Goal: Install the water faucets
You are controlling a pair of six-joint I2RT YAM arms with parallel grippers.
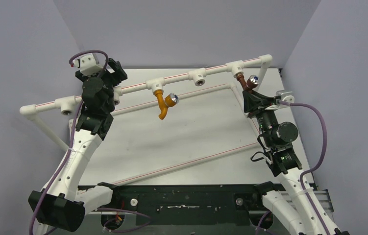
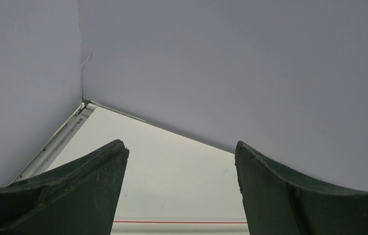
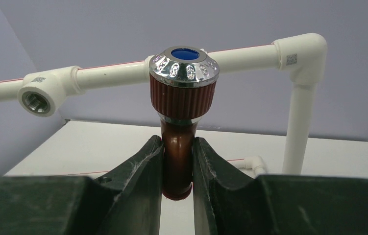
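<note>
Right wrist view showed right gripper (image 3: 177, 146) clamped on red-brown faucet (image 3: 183, 98) spout beneath white pipe rail (image 3: 250, 55), only top view showed orange faucet (image 1: 161, 103) hanging from mid-rail socket, left gripper (image 2: 181, 149) spread, empty, facing wall (image 2: 231, 63)

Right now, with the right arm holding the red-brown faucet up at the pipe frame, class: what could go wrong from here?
1. The right fingers pinch the red-brown faucet only by its smooth, narrow spout; it may slip or turn in the grip.
2. The left fingers stand open, holding nothing, so the white pipe frame is unbraced and might shift while threading.
</note>
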